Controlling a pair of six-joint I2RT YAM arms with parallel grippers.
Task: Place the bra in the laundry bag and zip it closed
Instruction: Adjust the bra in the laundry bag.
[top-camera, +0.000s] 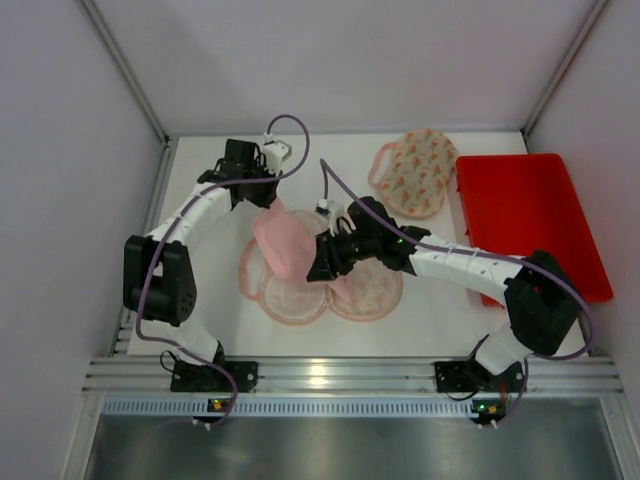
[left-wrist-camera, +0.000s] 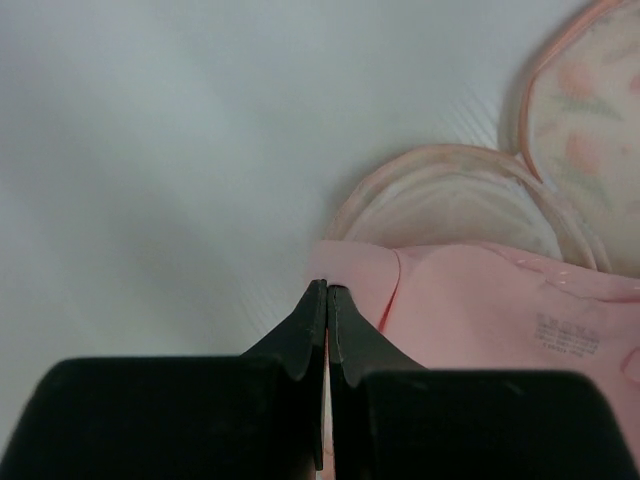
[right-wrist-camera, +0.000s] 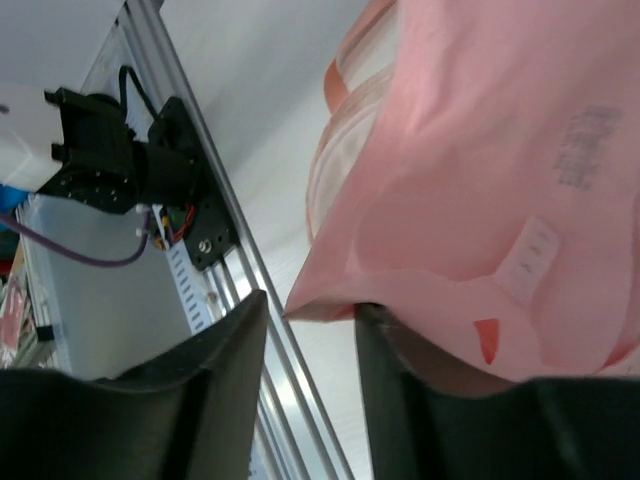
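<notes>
A pink bra hangs stretched between my two grippers above the table. My left gripper (top-camera: 264, 198) is shut on the bra's far edge; in the left wrist view its fingertips (left-wrist-camera: 328, 287) pinch the bra's corner (left-wrist-camera: 480, 310). My right gripper (top-camera: 318, 268) is at the bra's near end. In the right wrist view it (right-wrist-camera: 312, 302) stands open, and the bra (right-wrist-camera: 480, 150) drapes over one finger (right-wrist-camera: 375, 330). A pale floral laundry bag lies flat on the table under the bra, its round halves showing in both wrist views (left-wrist-camera: 450, 200) (right-wrist-camera: 328, 175).
A second floral laundry bag lies at the back right of the table. A red tray (top-camera: 530, 220) stands along the right edge. The aluminium frame rail (top-camera: 330, 375) runs along the near edge, and grey walls close in the sides.
</notes>
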